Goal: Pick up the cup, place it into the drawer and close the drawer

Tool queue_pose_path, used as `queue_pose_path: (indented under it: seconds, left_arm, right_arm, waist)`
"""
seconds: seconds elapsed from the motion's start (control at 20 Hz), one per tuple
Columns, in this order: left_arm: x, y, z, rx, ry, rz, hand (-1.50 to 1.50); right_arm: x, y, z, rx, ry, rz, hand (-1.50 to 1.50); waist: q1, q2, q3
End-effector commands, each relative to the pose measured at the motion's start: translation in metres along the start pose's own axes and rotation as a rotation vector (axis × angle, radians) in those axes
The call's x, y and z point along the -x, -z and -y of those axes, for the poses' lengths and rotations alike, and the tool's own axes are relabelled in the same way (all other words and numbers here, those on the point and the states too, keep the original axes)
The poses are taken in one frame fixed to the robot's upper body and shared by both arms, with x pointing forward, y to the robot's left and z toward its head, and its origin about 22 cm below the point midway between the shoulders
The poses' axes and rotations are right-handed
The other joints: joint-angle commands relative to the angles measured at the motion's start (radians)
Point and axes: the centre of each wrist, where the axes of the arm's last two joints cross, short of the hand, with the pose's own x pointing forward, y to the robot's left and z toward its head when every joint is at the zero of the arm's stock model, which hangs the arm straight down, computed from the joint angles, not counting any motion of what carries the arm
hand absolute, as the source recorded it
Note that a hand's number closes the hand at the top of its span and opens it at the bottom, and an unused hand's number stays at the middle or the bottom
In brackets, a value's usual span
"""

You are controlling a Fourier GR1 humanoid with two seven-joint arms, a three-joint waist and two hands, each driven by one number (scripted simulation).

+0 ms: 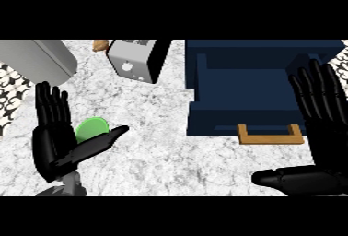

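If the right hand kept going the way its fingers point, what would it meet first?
The right hand, open with fingers pointing up the view, already overlaps the right side of the open blue drawer. Going straight on, it would probably meet the drawer's right wall or pass above it; depth is unclear from this one view.

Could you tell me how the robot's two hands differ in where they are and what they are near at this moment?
The left hand is at the view's left, over the marble counter, right beside the green cup, which shows between its fingers and thumb; the right hand is at the right, by the blue drawer and its wooden handle. The left thumb points up-right toward the cup; the right thumb points left. Both are black, open, fingers straight.
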Motion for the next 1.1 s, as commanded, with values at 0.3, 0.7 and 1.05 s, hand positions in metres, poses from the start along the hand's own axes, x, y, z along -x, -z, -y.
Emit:
queue_pose_path:
  seconds: [0.3,0.7,1.05]
  left_arm:
    - [0.038,-0.007,-0.048,-0.084,0.054,-0.061,-1.50]
    - [0.082,-0.013,-0.049,-0.088,0.066,-0.109,-1.50]
    - [0.111,-0.044,-0.063,-0.082,0.075,-0.145,-1.50]
  right_arm:
    - [0.005,0.001,-0.002,0.000,-0.002,0.007,-1.50]
    - [0.013,-0.005,0.000,-0.021,0.007,-0.029,-1.50]
    - [0.005,-0.005,0.023,-0.009,0.016,0.006,-1.50]
  waist:
    - [0.001,0.000,0.000]
    - [-0.001,0.000,0.000]
    - [-0.001,0.000,0.000]
